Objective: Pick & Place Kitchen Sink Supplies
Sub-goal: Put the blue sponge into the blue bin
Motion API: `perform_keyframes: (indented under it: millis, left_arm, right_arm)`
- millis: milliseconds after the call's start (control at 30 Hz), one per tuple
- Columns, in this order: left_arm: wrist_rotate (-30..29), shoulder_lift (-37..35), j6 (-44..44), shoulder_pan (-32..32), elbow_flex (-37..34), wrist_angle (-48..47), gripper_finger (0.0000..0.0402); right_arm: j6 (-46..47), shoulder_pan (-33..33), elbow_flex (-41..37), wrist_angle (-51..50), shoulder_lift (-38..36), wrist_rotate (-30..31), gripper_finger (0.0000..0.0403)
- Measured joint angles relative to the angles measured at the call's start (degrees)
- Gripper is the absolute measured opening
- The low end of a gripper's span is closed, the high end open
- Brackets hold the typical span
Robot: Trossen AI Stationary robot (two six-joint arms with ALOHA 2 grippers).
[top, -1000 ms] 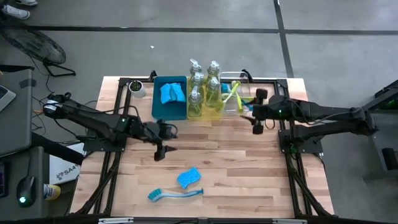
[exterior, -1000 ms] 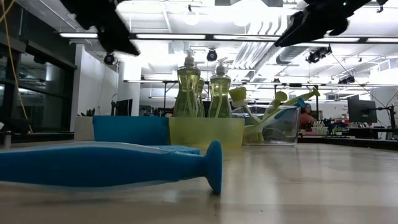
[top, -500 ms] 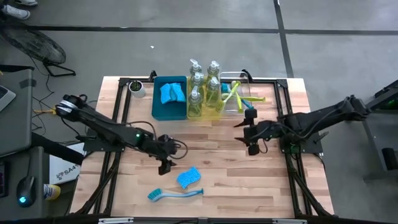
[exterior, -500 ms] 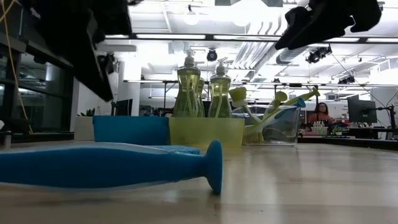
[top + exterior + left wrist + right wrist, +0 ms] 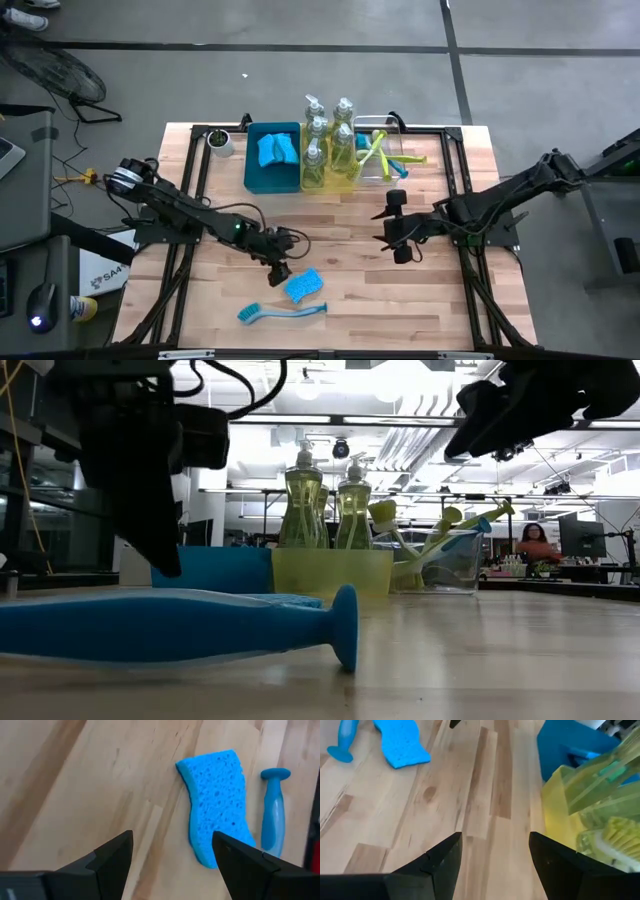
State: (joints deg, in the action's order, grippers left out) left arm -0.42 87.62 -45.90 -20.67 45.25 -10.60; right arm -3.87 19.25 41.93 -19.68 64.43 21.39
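Nearest the front edge of the counter (image 5: 400,300) lies the blue dish brush (image 5: 282,313), and just behind it the blue sponge (image 5: 217,802). My left tool (image 5: 278,272) hangs beside that sponge, fingers apart and empty. Coming down off-centre, I could shove the sponge into the brush. My right tool (image 5: 402,233), also apart, waits mid-counter. The low view hides the sponge behind the brush, and the far bins' contents crowd together.
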Motion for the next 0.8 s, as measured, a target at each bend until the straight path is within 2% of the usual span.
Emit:
perform_keyframes:
  millis: [333,467,800]
  left_arm:
    - [6.68,3.79,-16.41,0.02,-0.05,2.93,0.0268]
    - [10.09,5.15,-18.52,0.0,0.04,5.63,0.0268]
    - [12.01,7.65,-20.36,0.0,0.28,8.13,0.0268]
  right_arm:
    - [2.61,1.47,0.0,-0.09,1.26,-0.26,0.0224]
    - [2.63,1.44,0.0,0.22,1.33,-0.34,0.0224]
    - [3.05,1.44,0.0,0.21,1.33,-0.41,0.0224]
